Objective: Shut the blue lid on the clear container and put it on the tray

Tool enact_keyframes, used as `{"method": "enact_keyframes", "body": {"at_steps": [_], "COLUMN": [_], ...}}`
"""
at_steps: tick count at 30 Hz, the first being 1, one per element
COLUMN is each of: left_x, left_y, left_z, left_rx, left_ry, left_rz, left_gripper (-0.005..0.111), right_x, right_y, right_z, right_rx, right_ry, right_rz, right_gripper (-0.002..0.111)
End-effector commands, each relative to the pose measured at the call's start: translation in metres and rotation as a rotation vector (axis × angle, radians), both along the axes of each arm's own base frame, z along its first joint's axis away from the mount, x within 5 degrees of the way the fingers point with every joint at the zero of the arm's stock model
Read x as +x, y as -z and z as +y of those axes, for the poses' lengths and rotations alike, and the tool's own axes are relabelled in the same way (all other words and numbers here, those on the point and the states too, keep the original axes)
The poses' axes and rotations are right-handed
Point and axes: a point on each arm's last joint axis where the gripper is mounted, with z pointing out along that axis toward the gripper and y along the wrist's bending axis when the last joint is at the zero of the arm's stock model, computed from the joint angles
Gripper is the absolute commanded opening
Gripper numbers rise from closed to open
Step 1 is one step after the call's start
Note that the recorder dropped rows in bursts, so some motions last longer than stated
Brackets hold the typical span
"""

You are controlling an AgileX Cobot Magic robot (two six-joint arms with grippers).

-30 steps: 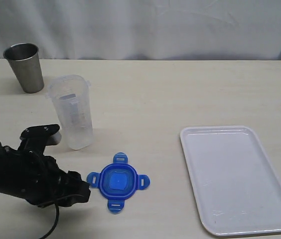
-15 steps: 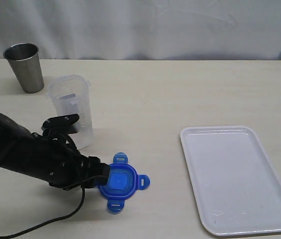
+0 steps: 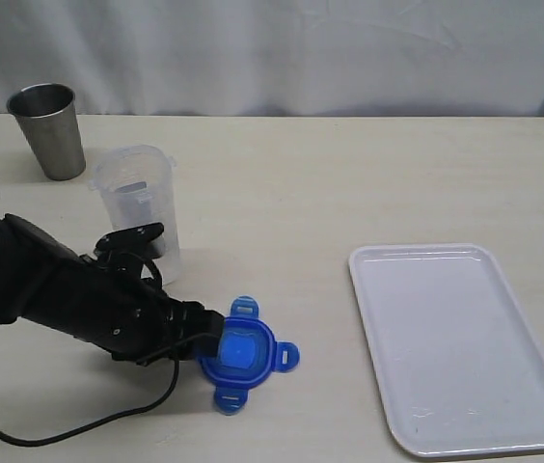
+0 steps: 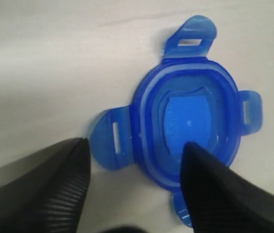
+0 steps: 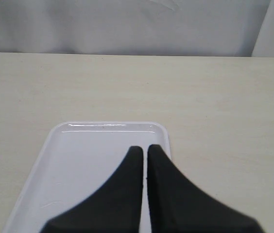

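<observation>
Blue plastic is what I am lining up on: the blue lid (image 3: 245,353) is lying on the table (image 3: 349,183) near its front edge, left of the middle, with its four tabs sticking out. I am working the left gripper (image 4: 136,151) low over it with the jaws spread, one finger above the lid's sunken middle and the other just outside a tab, so the rim is sitting between them, not yet pinched. To do this well, I am thinking the fingers should settle squarely over the thick rim rather than a thin tab, which looks likely to flex or slip, and close gently so the lid is not skating across the smooth top. The right gripper (image 5: 145,151) is hovering back in front of the tray (image 3: 460,347), jaws pressed together on nothing.

The clear container (image 3: 139,217) is standing upright and open toward the left edge, just behind my arm. The tray is lying at the front right corner. The table is a pale, matte wood-look surface; a steel cup (image 3: 48,130) is standing at the back left corner, and a white cloth (image 3: 301,58) is hanging behind.
</observation>
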Motion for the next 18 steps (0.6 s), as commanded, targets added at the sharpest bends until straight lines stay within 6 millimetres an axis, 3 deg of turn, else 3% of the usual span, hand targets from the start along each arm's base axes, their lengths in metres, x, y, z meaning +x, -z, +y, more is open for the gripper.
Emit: {"method": "enact_keyframes", "body": {"at_steps": [1,8,13,18], "left_x": [0.002,0.014,0.014,0.011], "left_y": [0.006,-0.004,-0.010,-0.011], "left_z": [-0.006,-0.014,-0.020,-0.022], "left_rx": [-0.007,-0.042,-0.085,-0.094], "left_ry": [0.036,0.080,0.167,0.235], "left_rz": [0.016,-0.022,-0.033,-0.043], "left_gripper": [0.045,0.026,0.000,0.000], "right_x": [0.000,0.000,0.000,0.000], "right_y": [0.000,0.000,0.000,0.000], "right_z": [0.000,0.000,0.000,0.000], "right_rx": [-0.007,-0.007,-0.007,-0.007], "right_ry": [-0.001,-0.001,-0.001,-0.001], "right_rz": [-0.003,-0.003,-0.003,-0.003], "right_gripper": [0.004,0.004,0.004,0.004]}}
